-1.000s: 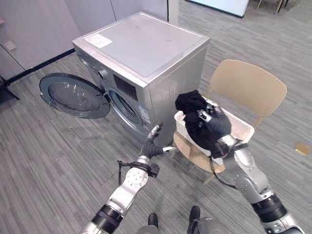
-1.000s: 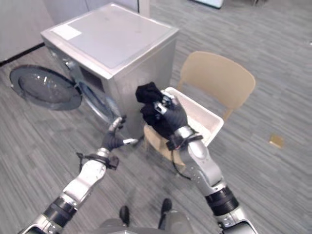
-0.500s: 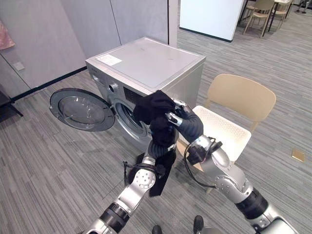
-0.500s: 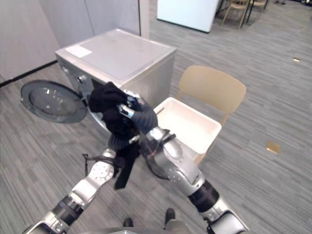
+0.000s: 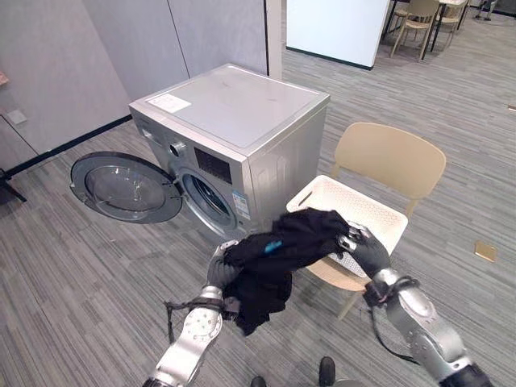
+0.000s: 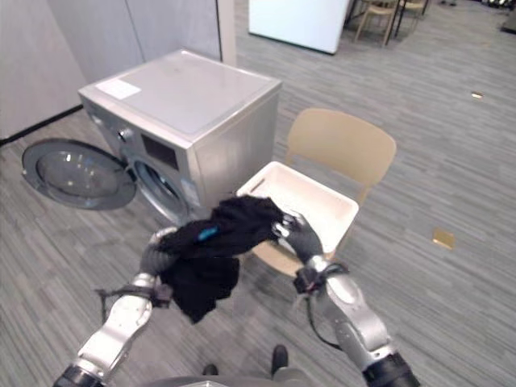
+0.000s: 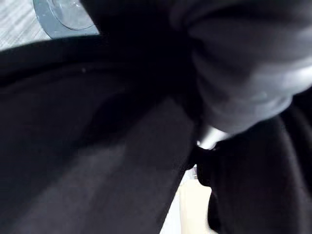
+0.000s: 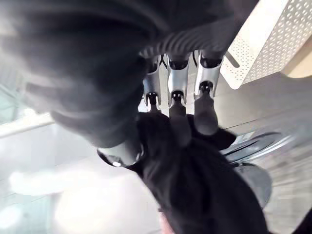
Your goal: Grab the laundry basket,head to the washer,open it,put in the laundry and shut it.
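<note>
both hands (image 6: 300, 235) hold black garment (image 6: 218, 242) beside open washer (image 6: 173, 129).

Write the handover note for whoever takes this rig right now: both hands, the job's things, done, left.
Right hand: shut on the black garment, at its end nearest the basket.
Left hand: under the garment's other end, shut on the cloth.
The garment hangs between the hands, in front of the washer.
White laundry basket: on the tan chair beside the washer, no laundry visible inside.
Done: basket brought over, washer door swung open, garment lifted out.
Left: put the garment in the drum, shut the door.
</note>
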`<state>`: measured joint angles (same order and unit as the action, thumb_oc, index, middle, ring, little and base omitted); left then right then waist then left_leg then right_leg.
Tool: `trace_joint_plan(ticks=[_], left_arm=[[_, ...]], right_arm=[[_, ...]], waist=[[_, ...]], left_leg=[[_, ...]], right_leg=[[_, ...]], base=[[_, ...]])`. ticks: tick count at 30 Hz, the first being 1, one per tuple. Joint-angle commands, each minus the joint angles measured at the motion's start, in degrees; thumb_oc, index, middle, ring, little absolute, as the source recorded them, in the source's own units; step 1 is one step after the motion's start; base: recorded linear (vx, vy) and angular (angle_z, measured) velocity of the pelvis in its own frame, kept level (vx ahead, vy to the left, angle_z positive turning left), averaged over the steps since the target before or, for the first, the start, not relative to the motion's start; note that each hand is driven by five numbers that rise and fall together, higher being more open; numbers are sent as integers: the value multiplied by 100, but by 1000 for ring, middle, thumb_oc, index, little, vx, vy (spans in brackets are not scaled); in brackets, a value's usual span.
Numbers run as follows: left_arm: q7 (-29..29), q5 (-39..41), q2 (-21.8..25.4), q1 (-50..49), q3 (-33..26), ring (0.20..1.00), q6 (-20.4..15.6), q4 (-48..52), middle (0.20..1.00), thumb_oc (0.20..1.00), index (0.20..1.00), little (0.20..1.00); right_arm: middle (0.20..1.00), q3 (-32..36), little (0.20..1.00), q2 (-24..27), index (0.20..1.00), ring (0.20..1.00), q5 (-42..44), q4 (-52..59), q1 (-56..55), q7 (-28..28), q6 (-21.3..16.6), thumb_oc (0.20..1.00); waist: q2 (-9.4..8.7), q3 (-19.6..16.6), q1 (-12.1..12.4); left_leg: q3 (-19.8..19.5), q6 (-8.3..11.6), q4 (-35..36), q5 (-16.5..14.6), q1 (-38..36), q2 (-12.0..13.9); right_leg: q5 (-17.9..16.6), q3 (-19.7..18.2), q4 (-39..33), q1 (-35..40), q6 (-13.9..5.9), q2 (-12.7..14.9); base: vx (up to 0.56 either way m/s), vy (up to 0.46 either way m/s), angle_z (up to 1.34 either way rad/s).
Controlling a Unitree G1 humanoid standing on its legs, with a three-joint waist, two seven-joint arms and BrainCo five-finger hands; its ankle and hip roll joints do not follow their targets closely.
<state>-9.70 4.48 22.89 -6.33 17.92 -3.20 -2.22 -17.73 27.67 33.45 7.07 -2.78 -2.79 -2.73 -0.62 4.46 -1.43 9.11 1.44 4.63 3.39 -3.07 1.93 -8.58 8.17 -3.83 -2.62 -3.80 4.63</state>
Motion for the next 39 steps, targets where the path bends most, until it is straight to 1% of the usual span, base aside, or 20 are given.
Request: trace_joint_plan(ticks=[1,4,6,13,16,17,18,19,20,22,24,26,28,32,33,34,35,36,37,39], left_arm=[[209,233,332,10,-623,200,-365,30,200,200,200,200],[405,184,323,-576,-1071,200,-366,-473,200,200,200,200],[476,266,257,-749,-1267,200,-329,-806,200,200,200,200],[306,353,117,-761,-1761,200,-101,-1953,200,200,200,200],[249,416,158,-594,-1868,200,-42,-2208,200,200,200,200],[229,526,130,-550,-1904,200,-25,-2289,200,200,200,200],[222,606,89,-430,-1964,200,9,-2382,200,200,200,200],[215,629,57,-395,-1971,200,18,-2408,200,200,200,200],[215,629,57,-391,-1973,200,19,-2409,200,200,200,200],[182,729,12,-294,-2000,200,12,-2489,200,200,200,200],[170,814,-40,-151,-1970,200,36,-2543,200,200,200,200],[127,842,-125,-55,-1900,200,-1,-2604,200,200,200,200],[113,882,-186,-45,-1866,200,-5,-2633,200,200,200,200],[79,947,-139,-88,-1901,200,20,-2543,200,200,200,200],[85,933,18,42,-1786,200,-28,-2515,200,200,200,200],[86,934,20,52,-1790,200,-30,-2519,200,200,200,200],[99,920,53,77,-1771,200,-52,-2501,200,200,200,200],[121,903,55,77,-1772,200,-54,-2504,200,200,200,200],[121,903,55,77,-1772,200,-54,-2504,200,200,200,200],[157,824,63,130,-1686,200,-26,-2459,200,200,200,200]], right_arm=[[1000,719,1000,206,1000,1000,-1563,184,-160,-56,-344,1000],[1000,1310,1000,451,1000,1000,-3349,114,-843,178,-445,1000],[1000,1339,1000,401,1000,1000,-3777,-267,-1003,207,-408,1000],[1000,1136,1000,281,1000,1000,-4359,-1828,-824,363,-229,1000],[1000,1223,1000,221,1000,1000,-4268,-2230,-736,465,-163,1000],[1000,1266,1000,205,1000,1000,-4231,-2322,-720,501,-136,1000],[1000,1295,1000,189,1000,1000,-4241,-2528,-622,549,-93,1000],[1000,1300,1000,151,1000,1000,-4230,-2571,-583,565,-63,1000],[1000,1297,1000,149,1000,1000,-4230,-2579,-573,567,-65,1000],[1000,1278,1000,63,1000,1000,-4204,-2730,-527,612,-42,1000],[1000,1265,1000,-2,1000,1000,-4219,-2837,-491,624,15,1000],[1000,1204,1000,-74,1000,1000,-4246,-2942,-443,625,25,1000],[1000,1036,1000,-150,1000,1000,-4336,-3056,-313,589,57,1000],[1000,649,1000,-270,1000,1000,-4508,-3062,-12,505,85,1000],[1000,637,1000,-297,1000,1000,-4380,-2995,116,527,73,1000],[1000,637,1000,-298,1000,1000,-4378,-2997,127,527,73,1000],[1000,616,1000,-313,1000,1000,-4346,-2993,161,511,77,1000],[1000,584,1000,-317,1000,1000,-4335,-2975,175,500,73,1000],[1000,584,1000,-317,1000,1000,-4335,-2975,175,500,73,1000],[1000,554,1000,-346,1000,1000,-4253,-2899,167,502,49,1000]], waist=[[-91,-4,14],[-21,13,37],[0,42,63],[-43,434,251],[-73,621,314],[-82,682,345],[-74,682,294],[-79,666,281],[-79,664,276],[-94,672,204],[-80,672,141],[-53,669,117],[-71,659,147],[-171,698,342],[-212,824,96],[-214,813,108],[-213,843,70],[-191,850,54],[-191,850,54],[-126,919,-149]], left_leg=[[-226,173,37,-77,53,-134],[-278,161,37,-85,-12,-130],[-304,156,37,-71,-47,-123],[-496,162,-496,-88,326,-117],[-548,230,-894,-62,824,-138],[-468,254,-979,-30,972,-131],[58,267,-1047,-2,1148,7],[308,246,-1008,-10,1135,73],[305,246,-1006,-10,1140,72],[931,229,-1010,-29,1091,253],[1314,226,-922,-28,1009,349],[1272,200,-847,-36,981,298],[1192,150,-867,-108,976,218],[991,-79,-895,-361,861,39],[517,-163,-904,-441,789,-125],[533,-163,-905,-422,819,-119],[403,-189,-934,-476,788,-173],[308,-216,-926,-541,715,-206],[308,-216,-926,-541,715,-206],[-92,-336,-753,-739,256,-388]], right_leg=[[462,64,42,418,-324,-65],[522,90,45,494,-326,-85],[543,89,55,515,-316,-99],[594,195,205,407,-215,-63],[606,485,332,191,-165,45],[595,625,353,124,-160,117],[560,1059,339,22,-176,281],[539,1186,310,22,-194,335],[535,1192,304,21,-196,334],[541,1533,271,108,-216,440],[548,1852,270,182,-221,562],[604,2097,306,321,-253,677],[662,2127,388,414,-272,765],[842,1842,1109,368,-285,971],[901,579,1498,-75,-253,506],[885,563,1507,-116,-246,502],[901,154,1639,-277,-250,361],[902,-50,1748,-387,-221,301],[902,-50,1748,-387,-221,301],[642,-266,1978,-1170,-174,-45]], base=[[-2,-20,4],[13,-11,4],[11,-10,-2],[-82,-23,4],[-188,-34,46],[-280,-9,92],[-211,5,104],[-126,8,140],[-6,-4,134],[-12,11,122],[-8,66,101],[114,143,170],[139,154,99],[142,137,21],[127,68,1],[132,103,41],[101,104,91],[111,105,137],[234,108,103],[430,118,23]])
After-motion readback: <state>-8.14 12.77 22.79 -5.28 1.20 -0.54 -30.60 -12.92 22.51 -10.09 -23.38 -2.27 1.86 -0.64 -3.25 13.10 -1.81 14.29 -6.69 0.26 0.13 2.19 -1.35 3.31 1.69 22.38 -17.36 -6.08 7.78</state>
